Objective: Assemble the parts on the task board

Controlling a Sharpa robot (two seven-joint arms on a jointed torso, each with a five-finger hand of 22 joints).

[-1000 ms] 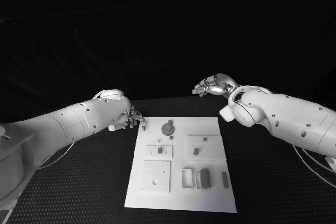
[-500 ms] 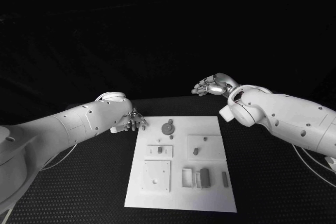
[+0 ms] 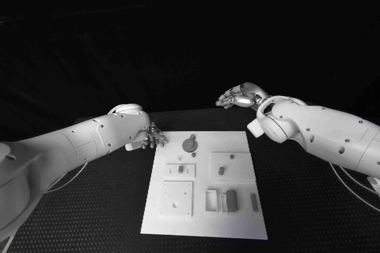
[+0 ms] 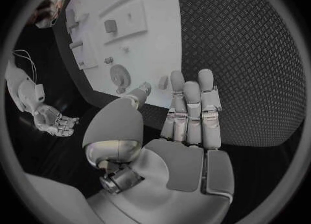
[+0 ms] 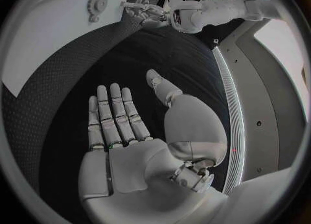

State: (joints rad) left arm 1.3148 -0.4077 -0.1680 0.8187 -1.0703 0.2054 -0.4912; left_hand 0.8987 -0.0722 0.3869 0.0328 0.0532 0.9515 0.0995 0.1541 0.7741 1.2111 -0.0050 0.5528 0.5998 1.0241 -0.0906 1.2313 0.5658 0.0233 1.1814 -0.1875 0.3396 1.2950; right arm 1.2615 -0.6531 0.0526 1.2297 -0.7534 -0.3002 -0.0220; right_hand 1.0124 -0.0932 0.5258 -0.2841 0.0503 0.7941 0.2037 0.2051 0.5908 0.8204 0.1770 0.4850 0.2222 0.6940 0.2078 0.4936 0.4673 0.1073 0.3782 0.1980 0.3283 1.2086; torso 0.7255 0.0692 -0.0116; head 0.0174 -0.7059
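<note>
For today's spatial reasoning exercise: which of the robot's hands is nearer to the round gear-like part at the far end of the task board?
Left. The left hand hovers beside the round part, by the board's far left corner; the right hand is raised well beyond the board's far edge.

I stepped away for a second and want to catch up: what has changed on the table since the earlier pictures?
Little. The left hand edged slightly to the right, along the far left corner of the task board; it holds nothing, fingers spread. The right hand stayed open beyond the board's far edge. The round part and the other parts lie as before.
</note>
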